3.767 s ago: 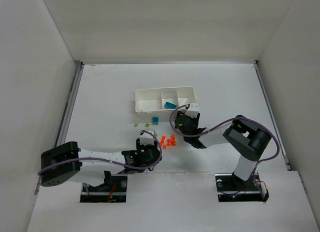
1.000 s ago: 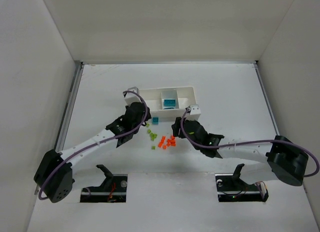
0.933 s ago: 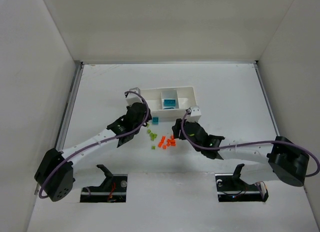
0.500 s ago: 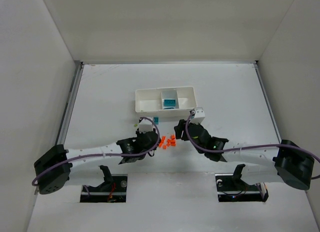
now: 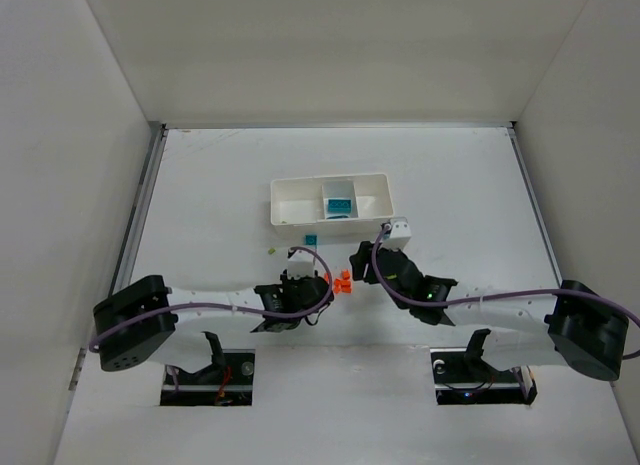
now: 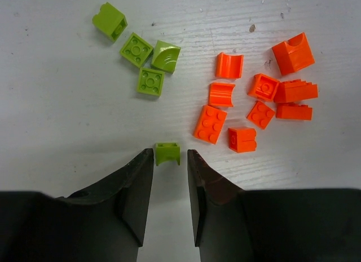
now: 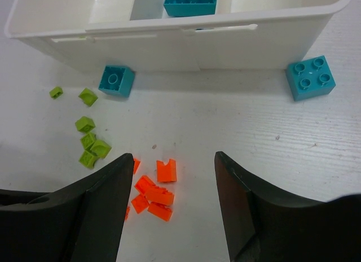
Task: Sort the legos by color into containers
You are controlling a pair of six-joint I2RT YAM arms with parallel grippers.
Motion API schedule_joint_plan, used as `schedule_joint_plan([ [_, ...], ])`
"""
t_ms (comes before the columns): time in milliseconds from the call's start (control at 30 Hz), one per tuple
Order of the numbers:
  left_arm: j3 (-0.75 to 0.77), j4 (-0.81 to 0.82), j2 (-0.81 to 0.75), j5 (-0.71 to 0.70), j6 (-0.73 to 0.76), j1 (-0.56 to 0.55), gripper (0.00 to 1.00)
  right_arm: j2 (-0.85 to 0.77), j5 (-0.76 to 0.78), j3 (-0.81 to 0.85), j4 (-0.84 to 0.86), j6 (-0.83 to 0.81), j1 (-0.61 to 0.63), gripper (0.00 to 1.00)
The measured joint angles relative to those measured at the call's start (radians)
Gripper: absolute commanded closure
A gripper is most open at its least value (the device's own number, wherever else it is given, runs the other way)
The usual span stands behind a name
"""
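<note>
In the left wrist view my left gripper (image 6: 169, 160) is low over the table. Its jaws are slightly apart around a lime green lego (image 6: 167, 153), with thin gaps on both sides. More green legos (image 6: 144, 56) lie ahead on the left, and several orange legos (image 6: 259, 98) on the right. My right gripper (image 7: 174, 160) is partly open and empty above the orange legos (image 7: 155, 194). The white tray (image 7: 169, 48) holds a teal lego (image 7: 190, 1) in its middle compartment. From above, both grippers (image 5: 303, 285) (image 5: 360, 260) flank the orange legos (image 5: 343, 281).
Two teal legos lie on the table before the tray, one on the left (image 7: 117, 80) and one on the right (image 7: 309, 77). Small green legos (image 7: 90, 143) sit left of the orange ones. White walls enclose the table.
My left arm has swung back from the tray's left end to the brick pile and come down around a green lego. My right gripper has moved up and away from the tray.
</note>
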Motion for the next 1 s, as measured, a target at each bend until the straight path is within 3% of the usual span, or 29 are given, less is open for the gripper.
schedule_joint_plan([
  [200,-0.006,0.049,0.04,-0.006,0.008,0.021,0.88,-0.002,0.001,-0.008,0.0,0.006,0.0,0.35],
  [333,-0.009,0.046,0.017,-0.008,0.014,0.021,0.89,-0.016,0.002,-0.021,0.0,0.015,0.0,0.35],
  [467,-0.014,0.013,-0.136,-0.027,0.03,0.042,0.88,-0.038,0.005,-0.037,-0.002,0.026,0.0,0.39],
  [600,0.008,0.024,-0.259,-0.031,0.089,0.171,0.87,-0.04,0.005,-0.038,-0.002,0.029,0.0,0.45],
  [700,0.048,0.075,-0.267,-0.013,0.149,0.29,0.86,-0.037,0.005,-0.038,-0.002,0.034,0.002,0.46],
  [1000,0.23,0.254,-0.015,0.114,0.265,0.517,0.85,0.018,0.007,-0.038,-0.001,0.056,0.035,0.46],
])
